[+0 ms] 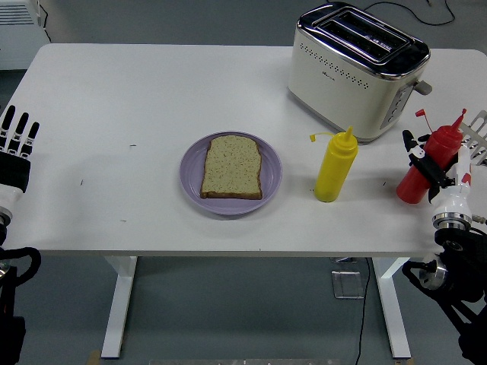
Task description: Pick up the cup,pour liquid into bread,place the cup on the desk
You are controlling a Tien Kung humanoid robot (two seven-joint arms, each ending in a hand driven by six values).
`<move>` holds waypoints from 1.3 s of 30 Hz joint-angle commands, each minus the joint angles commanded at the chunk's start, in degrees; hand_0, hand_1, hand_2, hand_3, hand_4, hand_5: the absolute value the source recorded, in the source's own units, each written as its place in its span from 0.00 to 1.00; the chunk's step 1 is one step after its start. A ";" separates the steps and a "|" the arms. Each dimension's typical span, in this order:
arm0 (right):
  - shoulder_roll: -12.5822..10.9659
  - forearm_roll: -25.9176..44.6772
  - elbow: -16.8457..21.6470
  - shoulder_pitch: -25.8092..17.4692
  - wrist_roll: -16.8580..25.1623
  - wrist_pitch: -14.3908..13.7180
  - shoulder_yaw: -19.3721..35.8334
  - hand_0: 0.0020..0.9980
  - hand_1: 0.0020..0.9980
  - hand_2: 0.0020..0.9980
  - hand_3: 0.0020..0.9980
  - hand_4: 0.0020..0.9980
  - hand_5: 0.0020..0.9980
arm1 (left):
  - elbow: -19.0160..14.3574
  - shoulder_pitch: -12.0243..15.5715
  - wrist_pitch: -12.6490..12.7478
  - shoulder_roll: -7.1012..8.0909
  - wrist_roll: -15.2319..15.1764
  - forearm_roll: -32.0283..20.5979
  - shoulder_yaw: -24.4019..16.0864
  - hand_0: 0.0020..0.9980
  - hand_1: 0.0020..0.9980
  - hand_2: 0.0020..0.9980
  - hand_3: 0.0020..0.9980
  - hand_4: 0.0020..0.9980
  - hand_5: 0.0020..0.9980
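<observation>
A red squeeze bottle with its cap open leans to the right near the table's right edge. My right hand is curled around its middle from the right side. A yellow squeeze bottle stands upright left of it, cap hanging open. A slice of brown bread lies flat on a purple plate in the middle of the table. No cup shows. My left hand rests at the left edge with fingers straight, holding nothing.
A cream and chrome toaster stands at the back right, just behind the two bottles. A metal rack pokes in at the right edge. The white table ends close below my right hand.
</observation>
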 joint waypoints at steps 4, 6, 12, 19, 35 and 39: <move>-0.65 -2.14 3.31 -0.09 -1.43 -0.06 2.07 0.03 0.02 0.15 0.22 0.85 0.21 | -0.04 -0.03 0.00 -0.03 -0.01 0.00 -0.14 0.79 0.74 0.74 0.70 0.55 1.00; -1.31 -4.59 5.85 0.28 -2.78 -0.43 3.57 0.03 0.02 0.15 0.22 0.85 0.21 | -0.04 -0.06 0.00 -0.04 -0.01 0.00 -0.23 0.79 0.74 0.74 0.70 0.55 1.00; -3.93 -14.23 11.91 3.38 -9.95 2.06 7.73 0.03 0.02 0.15 0.23 0.85 0.22 | -0.05 -0.18 -0.02 -0.09 -0.02 -0.03 -0.30 0.79 0.74 0.74 0.70 0.54 1.00; -7.84 -29.23 16.09 11.51 -18.08 5.60 10.45 0.06 0.05 0.20 0.38 0.68 0.15 | -0.08 -0.25 0.02 -0.05 -0.05 0.01 -0.58 0.79 0.74 0.74 0.70 0.55 1.00; -9.23 -67.51 12.96 31.10 -42.76 14.59 -8.75 0.08 0.07 0.24 0.40 0.63 0.16 | -0.04 -0.02 -0.02 -0.13 -0.06 0.06 -0.70 0.79 0.74 0.74 0.70 0.54 1.00; -8.55 -76.83 11.27 34.17 -43.91 19.05 -12.84 0.09 0.08 0.24 0.40 0.62 0.16 | -0.03 0.07 -0.01 -0.12 -0.08 0.06 -0.79 0.79 0.74 0.74 0.70 0.54 1.00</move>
